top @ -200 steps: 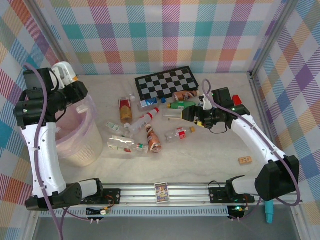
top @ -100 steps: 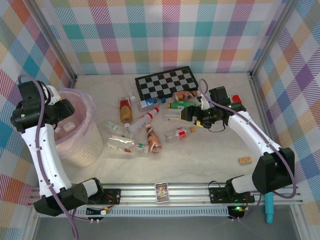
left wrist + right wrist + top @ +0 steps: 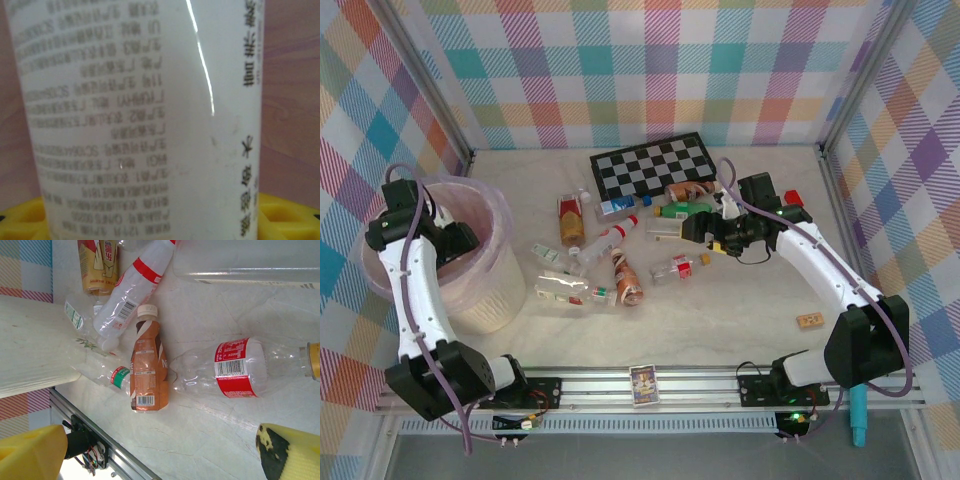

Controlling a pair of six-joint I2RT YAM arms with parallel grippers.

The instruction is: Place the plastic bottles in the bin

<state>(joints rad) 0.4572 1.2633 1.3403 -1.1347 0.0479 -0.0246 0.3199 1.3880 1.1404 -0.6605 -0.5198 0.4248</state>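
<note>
One white bottle (image 3: 145, 110) grasped in my left end effector (image 3: 150, 222), inside the bin (image 3: 495, 290). Right end effector (image 3: 162, 452) spread wide above a clear bottle (image 3: 195, 375) lying on the desk (image 3: 720, 320). Judged light, thin-walled, slick, crushable. Take it mid-body at the label (image 3: 232, 367), gently.

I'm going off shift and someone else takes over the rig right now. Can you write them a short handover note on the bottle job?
Left gripper: down inside the bin, shut on a white bottle, not yet released.
Right gripper: open and empty, hovering over the table near the clear red-label bottle and the brown bottle.
Done: one bottle brought into the bin; what else lies inside is hidden.
Left: release the white bottle, then move the scattered bottles lying between the bin and the checkerboard.
</note>
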